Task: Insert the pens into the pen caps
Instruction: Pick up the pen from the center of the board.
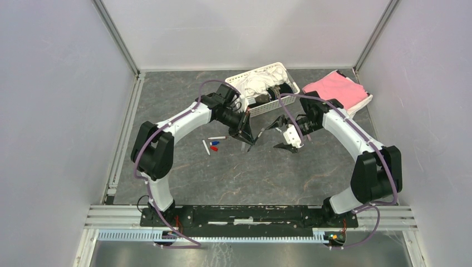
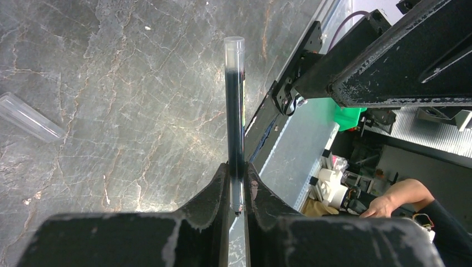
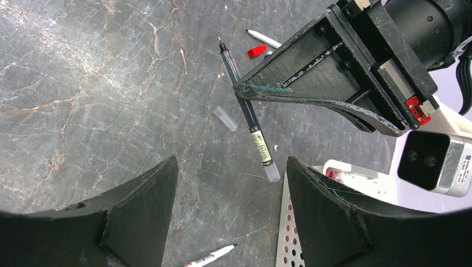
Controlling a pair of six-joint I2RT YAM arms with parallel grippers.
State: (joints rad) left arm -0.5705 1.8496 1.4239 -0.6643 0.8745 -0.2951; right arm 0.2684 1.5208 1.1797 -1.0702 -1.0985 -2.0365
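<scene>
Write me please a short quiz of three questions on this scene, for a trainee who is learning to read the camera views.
1. True or false: the right jaws hold the dark pen.
2. Where is the clear cap? A: lying on the table, off the pen. B: pushed onto the pen's tip. C: inside a white basket.
3. Fill the gap: the right jaws stand ____ and hold nothing.

Key:
1. False; the left jaws are shut on it.
2. A.
3. open.
</scene>
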